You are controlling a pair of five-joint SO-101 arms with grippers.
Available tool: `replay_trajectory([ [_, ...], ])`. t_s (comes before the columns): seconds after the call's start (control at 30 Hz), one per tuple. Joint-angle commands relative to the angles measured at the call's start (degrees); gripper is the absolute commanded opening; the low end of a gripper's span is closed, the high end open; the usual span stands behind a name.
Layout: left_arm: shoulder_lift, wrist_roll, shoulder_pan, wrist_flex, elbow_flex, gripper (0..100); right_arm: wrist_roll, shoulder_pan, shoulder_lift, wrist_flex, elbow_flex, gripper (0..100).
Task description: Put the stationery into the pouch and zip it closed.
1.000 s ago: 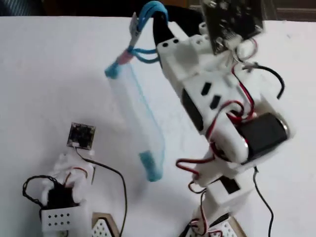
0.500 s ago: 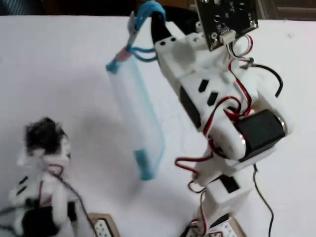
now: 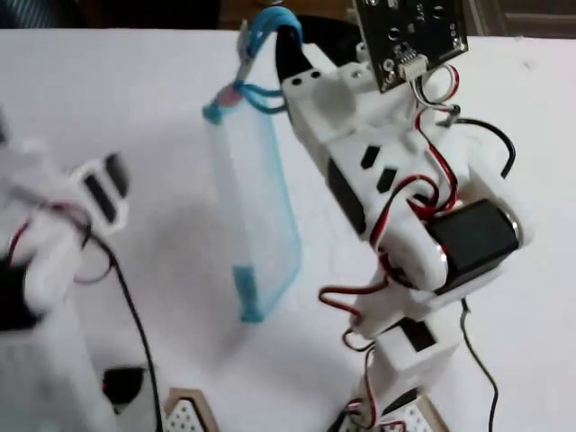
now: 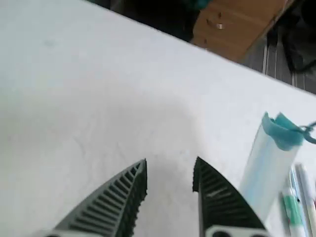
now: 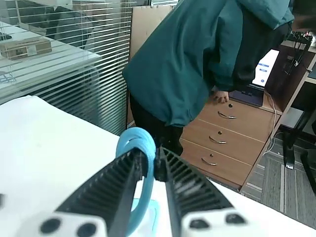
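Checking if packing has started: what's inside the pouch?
Through the clear pouch, hanging by its strap from the right tool, nothing shows inside; pens lie outside it. The blue end caps hide their contents.

High view looks steeply down on the counter [image 3: 135,90]; wrist views skim it from close; high and left wrist share the pouch [image 3: 256,207] [image 4: 266,168].

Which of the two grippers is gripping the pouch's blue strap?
The right gripper, shut on the blue strap; the left gripper is open, holding nothing, over the table.
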Motion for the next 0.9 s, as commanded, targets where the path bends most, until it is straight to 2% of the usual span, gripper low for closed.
replay_trajectory([
  [0.0,9.54,-3.08,8.13,5.98,-15.03,25,-0.35,-0.04,-0.48,0.75,-0.97,1.7],
  [0.23,4.79,-5.54,24.48,5.36,-6.42,36,-0.35,2.59,-0.48,0.57,-1.05,1.7],
  [0.33,3.3,-5.45,24.04,0.44,0.62,37,-0.35,4.53,-0.57,0.57,-1.05,1.7],
  [0.47,3.3,-5.8,16.31,-12.4,15.47,37,-0.44,4.79,-1.8,0.57,-1.05,1.7],
  [0.57,3.12,-5.45,13.76,-21.01,24.09,37,-0.44,4.44,-2.86,0.57,-1.05,1.7],
  [0.77,3.65,-5.36,24.4,-29.36,29.01,37,-0.44,4.88,-2.68,0.66,-1.05,1.7],
  [0.87,3.47,-3.78,27.56,-30.86,28.4,37,-0.44,4.79,-3.03,0.66,-1.05,1.7],
])
